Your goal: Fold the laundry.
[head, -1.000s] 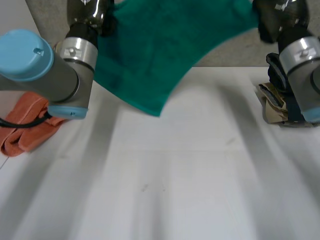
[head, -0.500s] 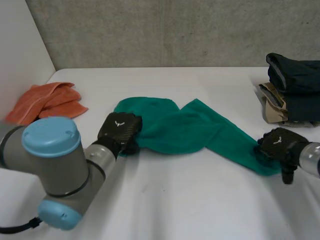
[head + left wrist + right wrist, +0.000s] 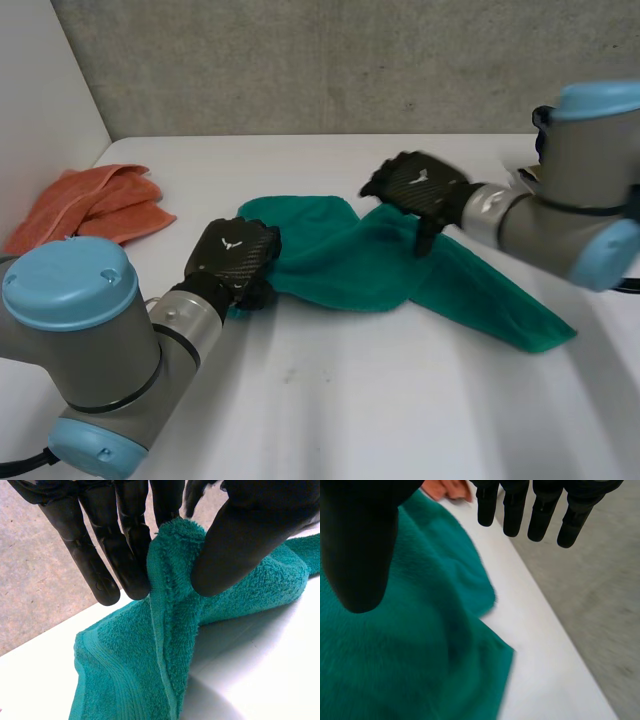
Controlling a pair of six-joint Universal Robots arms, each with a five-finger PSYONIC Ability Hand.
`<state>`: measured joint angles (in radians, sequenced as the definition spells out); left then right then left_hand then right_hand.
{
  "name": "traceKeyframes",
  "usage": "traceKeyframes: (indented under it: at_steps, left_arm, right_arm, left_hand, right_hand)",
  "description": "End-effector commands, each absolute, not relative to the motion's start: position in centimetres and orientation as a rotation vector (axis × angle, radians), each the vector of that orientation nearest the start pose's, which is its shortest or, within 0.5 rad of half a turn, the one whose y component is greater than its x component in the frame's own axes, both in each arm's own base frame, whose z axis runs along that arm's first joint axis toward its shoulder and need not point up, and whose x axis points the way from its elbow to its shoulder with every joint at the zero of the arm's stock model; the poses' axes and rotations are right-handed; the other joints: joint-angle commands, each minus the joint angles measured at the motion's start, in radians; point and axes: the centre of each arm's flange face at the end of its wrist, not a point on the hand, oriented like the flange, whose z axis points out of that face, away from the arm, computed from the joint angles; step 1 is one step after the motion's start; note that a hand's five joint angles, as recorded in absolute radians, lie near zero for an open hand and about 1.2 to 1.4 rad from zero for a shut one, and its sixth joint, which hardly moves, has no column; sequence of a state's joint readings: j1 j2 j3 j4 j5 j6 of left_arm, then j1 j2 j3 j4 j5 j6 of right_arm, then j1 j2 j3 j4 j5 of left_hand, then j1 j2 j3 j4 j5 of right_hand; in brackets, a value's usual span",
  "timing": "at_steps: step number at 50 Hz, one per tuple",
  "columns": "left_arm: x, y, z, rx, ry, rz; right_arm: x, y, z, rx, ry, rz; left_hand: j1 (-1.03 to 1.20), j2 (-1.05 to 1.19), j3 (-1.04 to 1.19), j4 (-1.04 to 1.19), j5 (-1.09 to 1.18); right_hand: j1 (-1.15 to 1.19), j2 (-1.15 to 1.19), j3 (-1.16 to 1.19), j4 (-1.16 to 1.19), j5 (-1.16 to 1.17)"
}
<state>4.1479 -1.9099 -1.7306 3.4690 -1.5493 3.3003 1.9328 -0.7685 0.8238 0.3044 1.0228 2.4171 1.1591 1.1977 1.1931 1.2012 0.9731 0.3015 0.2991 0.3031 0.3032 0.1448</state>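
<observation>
Green towel, rumpled: your left hand pinches its end; your right hand hovers above, fingers straight, empty.

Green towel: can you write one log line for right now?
green towel crumpled on table | left hand pinches its edge | right hand open, over its middle

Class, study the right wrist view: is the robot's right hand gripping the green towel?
No, the right hand holds its fingers straight and apart, with the green towel lying unpinched below it.
</observation>
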Motion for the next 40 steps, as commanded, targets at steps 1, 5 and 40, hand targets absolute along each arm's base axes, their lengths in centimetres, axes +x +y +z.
traceKeyframes:
  at_steps: [1, 5, 40]
  left_arm:
    - [-29.6, -21.8, 18.1, 0.958, 2.458, -2.175]
    - [-29.6, -21.8, 18.1, 0.958, 2.456, -2.177]
    - [-28.4, -21.8, 32.4, 0.781, 1.999, -2.657]
  right_arm:
    - [35.8, -34.8, 13.6, -1.603, 1.682, -1.59]
    - [36.5, -35.3, 11.7, -1.607, 1.676, -1.597]
    - [23.8, -23.1, 34.5, -1.527, 1.978, -1.782]
  left_hand:
    - [0.237, 0.199, 0.203, 0.195, 0.249]
    - [0.237, 0.199, 0.203, 0.195, 0.249]
    - [0.237, 0.199, 0.203, 0.195, 0.249]
  right_hand:
    - [0.153, 0.156, 0.152, 0.152, 0.135]
    - [0.44, 0.442, 0.438, 0.438, 0.422]
    - [1.095, 1.097, 1.093, 1.093, 1.077]
